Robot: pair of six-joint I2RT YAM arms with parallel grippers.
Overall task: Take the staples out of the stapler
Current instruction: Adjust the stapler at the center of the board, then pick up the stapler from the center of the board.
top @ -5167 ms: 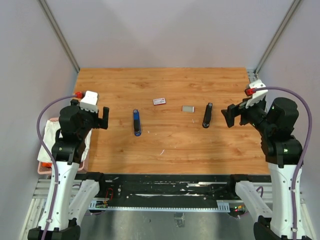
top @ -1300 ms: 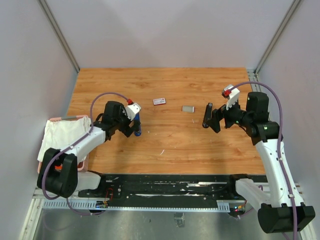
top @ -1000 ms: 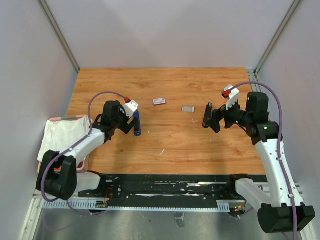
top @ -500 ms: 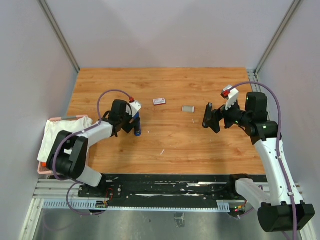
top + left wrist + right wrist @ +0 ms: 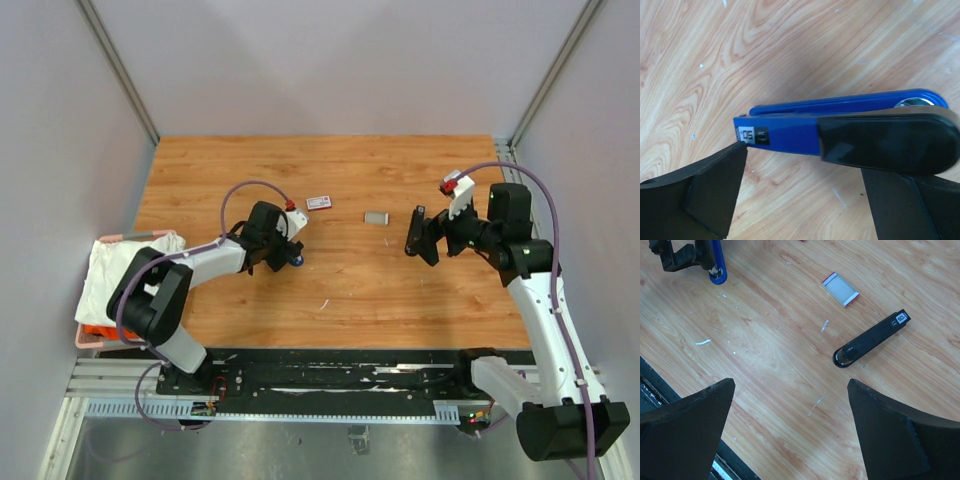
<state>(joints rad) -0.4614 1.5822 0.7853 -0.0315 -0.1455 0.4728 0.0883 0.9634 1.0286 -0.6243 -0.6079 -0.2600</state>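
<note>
This is a robot lab test cell, not a home or an office. Plain grey walls (image 5: 330,60) close it in on three sides, with bare metal posts (image 5: 118,68) running up the back corners. The wood-patterned table (image 5: 400,300) fronts a frame of slotted metal rails (image 5: 330,378) with wiring showing. Two white-and-black robot arms, the left arm (image 5: 215,262) and the right arm (image 5: 545,310), are bolted at the near edge, each trailing a loose purple cable (image 5: 252,183). Only a few props lie spread out on the table: a blue stapler (image 5: 790,135), a black stapler (image 5: 413,231), a small red-and-white box (image 5: 319,202) and a small grey one. A white cloth (image 5: 125,265) sits beyond the table's left edge.
</note>
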